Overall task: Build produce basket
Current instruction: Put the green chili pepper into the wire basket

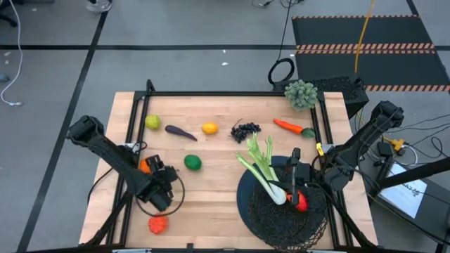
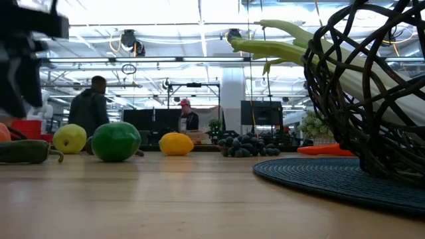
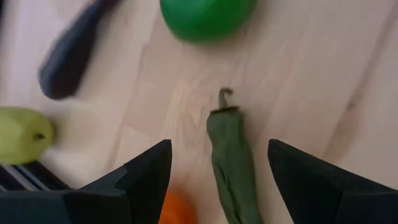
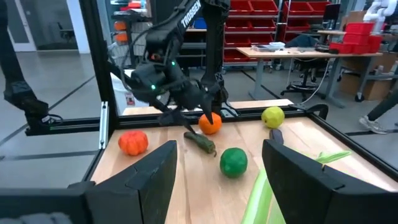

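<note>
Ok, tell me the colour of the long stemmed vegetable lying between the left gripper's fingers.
Dull olive green chili pepper, seen best in the left wrist view.

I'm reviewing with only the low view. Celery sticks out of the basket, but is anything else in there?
Observer: Yes. The high view shows a red item in the basket, beside the celery.
Operator: Where is the left pincer?
Observer: The left pincer is open above the chili pepper, which lies on the table between its fingers.
Operator: And the right one?
Observer: The right pincer hangs open over the basket, holding nothing.
</note>
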You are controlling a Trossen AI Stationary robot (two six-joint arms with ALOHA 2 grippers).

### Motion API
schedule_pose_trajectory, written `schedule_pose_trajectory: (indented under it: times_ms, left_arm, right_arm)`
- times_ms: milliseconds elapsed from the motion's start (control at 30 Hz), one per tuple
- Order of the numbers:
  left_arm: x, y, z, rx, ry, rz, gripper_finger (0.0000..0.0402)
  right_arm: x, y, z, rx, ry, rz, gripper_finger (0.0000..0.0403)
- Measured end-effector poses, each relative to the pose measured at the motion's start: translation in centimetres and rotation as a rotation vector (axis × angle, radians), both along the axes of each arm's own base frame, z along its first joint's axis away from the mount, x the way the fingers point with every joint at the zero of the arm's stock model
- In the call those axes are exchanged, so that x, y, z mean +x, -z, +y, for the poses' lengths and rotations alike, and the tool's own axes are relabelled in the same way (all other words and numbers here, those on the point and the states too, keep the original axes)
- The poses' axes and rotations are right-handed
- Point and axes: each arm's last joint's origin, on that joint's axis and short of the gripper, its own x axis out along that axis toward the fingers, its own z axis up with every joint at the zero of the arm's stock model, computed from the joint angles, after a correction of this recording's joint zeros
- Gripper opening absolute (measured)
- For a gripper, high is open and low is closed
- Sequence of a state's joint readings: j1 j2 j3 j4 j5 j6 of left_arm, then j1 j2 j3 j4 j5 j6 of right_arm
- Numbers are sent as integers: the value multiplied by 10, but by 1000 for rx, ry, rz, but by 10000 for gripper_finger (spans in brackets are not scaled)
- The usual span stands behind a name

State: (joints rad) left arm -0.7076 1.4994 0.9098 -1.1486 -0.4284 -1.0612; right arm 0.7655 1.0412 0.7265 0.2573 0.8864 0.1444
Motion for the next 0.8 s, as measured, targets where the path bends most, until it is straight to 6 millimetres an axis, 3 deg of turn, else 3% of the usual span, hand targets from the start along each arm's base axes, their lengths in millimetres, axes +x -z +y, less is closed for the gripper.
schedule_pose_trajectory:
  times_ms: [500,800]
  left_arm:
    - [11,40,31,-134,11,67,261]
    - [19,40,38,-155,73,65,168]
  right_arm:
    - [1,0,-1,0,6,0,230]
    - [1,0,-1,0,6,0,230]
